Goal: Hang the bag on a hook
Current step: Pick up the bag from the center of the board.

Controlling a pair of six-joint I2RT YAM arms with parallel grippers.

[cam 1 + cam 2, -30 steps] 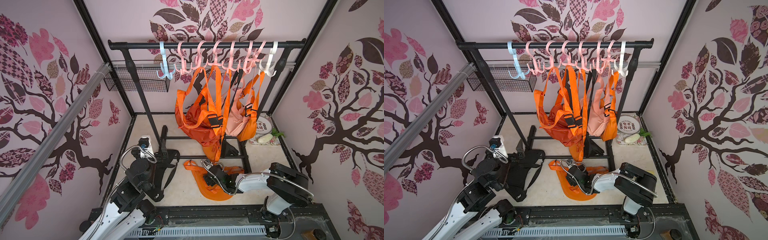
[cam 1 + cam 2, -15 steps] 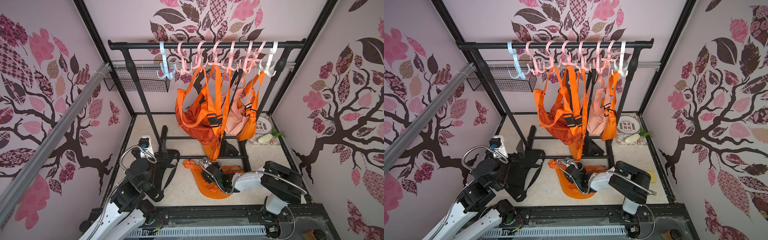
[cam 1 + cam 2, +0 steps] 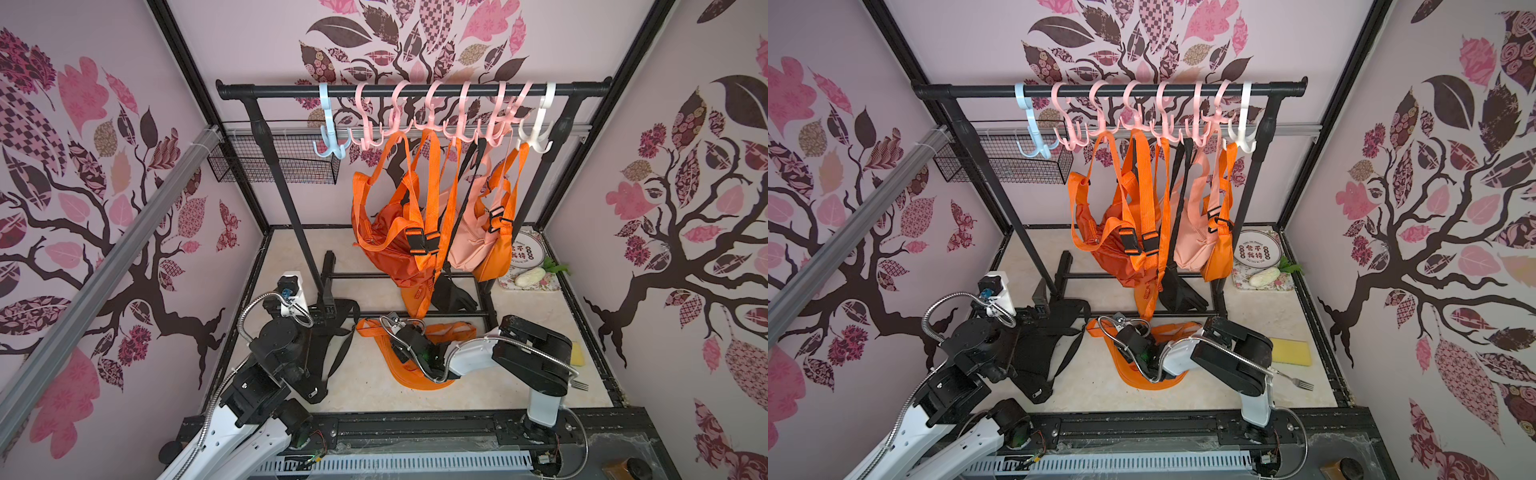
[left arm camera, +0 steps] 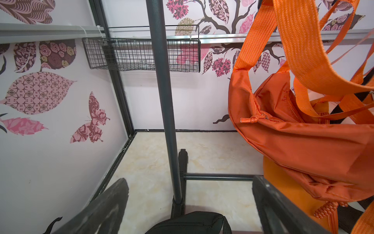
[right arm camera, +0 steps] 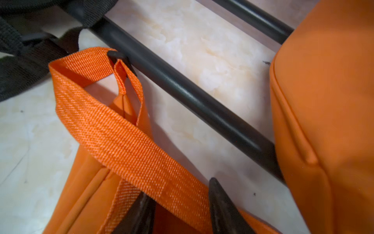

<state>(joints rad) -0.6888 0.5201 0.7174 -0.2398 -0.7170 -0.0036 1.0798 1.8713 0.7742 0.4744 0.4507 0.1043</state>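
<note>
Bag (image 3: 395,370): where is it?
– Orange one, flat on the counter (image 3: 365,395), just in front of the rack's lower bar (image 5: 182,95), under my right arm.
– And the fingers?
– My right fingers (image 5: 222,208) sit either side of its strap (image 5: 125,141), partly closed; I can't tell whether they pinch it. The strap runs away from them, its loop end beside the bar. My left fingers (image 4: 107,208) are wide apart and empty, over a black bag (image 3: 1038,357).
– Which arm lifts?
– Right, I'd say. The free blue hook (image 3: 330,145) hangs high above and behind, toward my left arm's side.
</note>
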